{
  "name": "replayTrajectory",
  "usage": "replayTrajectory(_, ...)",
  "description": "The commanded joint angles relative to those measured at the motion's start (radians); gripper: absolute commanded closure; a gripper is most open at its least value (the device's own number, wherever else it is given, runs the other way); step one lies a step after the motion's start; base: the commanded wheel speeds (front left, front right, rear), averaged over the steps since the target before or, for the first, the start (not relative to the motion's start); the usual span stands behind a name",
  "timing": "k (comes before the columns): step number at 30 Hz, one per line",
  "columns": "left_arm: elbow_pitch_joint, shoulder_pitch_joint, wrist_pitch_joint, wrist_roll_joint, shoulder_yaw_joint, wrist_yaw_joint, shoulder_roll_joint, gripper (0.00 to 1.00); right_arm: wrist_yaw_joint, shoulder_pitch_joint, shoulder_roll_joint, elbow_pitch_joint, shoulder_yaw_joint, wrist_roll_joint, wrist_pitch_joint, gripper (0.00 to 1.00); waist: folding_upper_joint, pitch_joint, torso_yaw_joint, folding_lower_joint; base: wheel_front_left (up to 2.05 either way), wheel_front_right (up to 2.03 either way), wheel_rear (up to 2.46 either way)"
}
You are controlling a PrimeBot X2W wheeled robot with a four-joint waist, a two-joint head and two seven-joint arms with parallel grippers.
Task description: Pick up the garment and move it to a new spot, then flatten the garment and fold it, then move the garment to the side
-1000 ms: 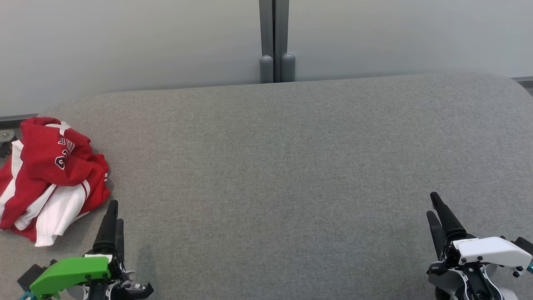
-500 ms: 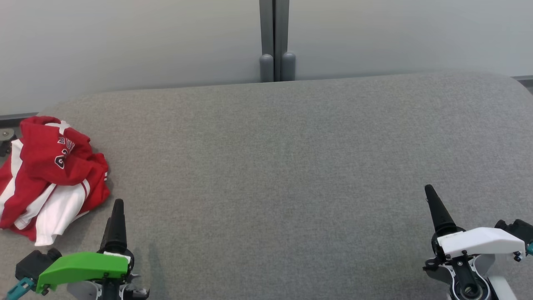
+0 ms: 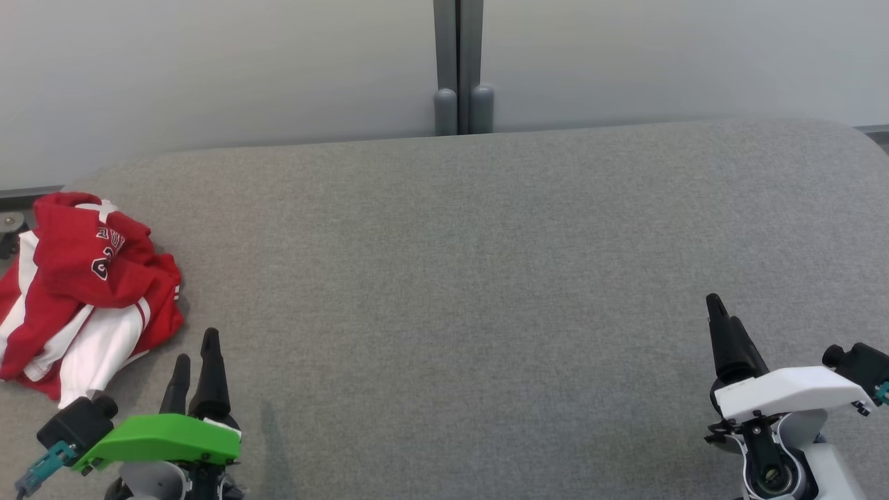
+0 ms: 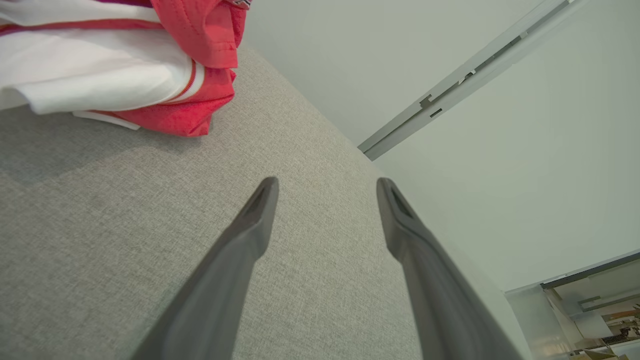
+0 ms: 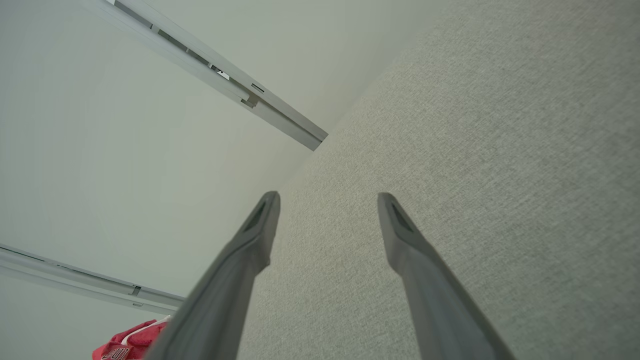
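The garment (image 3: 83,292), a red and white jersey with dark lettering, lies crumpled at the far left edge of the grey padded surface (image 3: 472,278). My left gripper (image 3: 196,347) hovers just to its lower right, open and empty, apart from the cloth. In the left wrist view the garment (image 4: 120,65) sits at the upper left, beyond the spread fingers (image 4: 250,225) of the left gripper (image 4: 327,186). My right gripper (image 3: 722,310) stands at the lower right, open with nothing between its fingers. A red corner of the garment (image 5: 127,342) peeks in at the bottom of the right wrist view, where the right gripper (image 5: 327,200) points over bare fabric.
A pale wall with a grey vertical post (image 3: 458,69) runs behind the surface. The surface's rounded far edge (image 3: 486,132) meets the wall. A small dark fitting (image 3: 8,232) sits off the left edge by the garment.
Both grippers have turned on their wrists; the left one has edged right and its two fingers now show apart, the right one has shifted up slightly. The garment lies still.
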Motion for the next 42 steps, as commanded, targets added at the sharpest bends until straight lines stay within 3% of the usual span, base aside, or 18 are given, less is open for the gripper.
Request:
replayTrajectory(1,-0.009,-0.03,-0.01,0.043,-0.007,0.002,0.013,0.0,0.0,-0.026,-0.006,-0.006,0.003,-0.039,-0.013,0.0,0.0,0.0,0.0,0.0,0.0,0.0,0.0)
replayTrajectory(17,0.001,-0.031,-0.062,0.263,-0.055,0.03,0.022,0.0,0.0,-0.04,0.005,0.008,0.009,-0.279,-0.065,0.0,0.0,0.003,0.0,0.0,0.0,0.0,0.0)
replayTrajectory(42,0.01,-0.054,-0.127,0.528,-0.11,0.054,0.027,0.0,0.0,-0.032,0.005,-0.017,0.008,-0.548,-0.13,0.0,0.0,0.008,0.002,0.0,0.0,0.0,0.0)
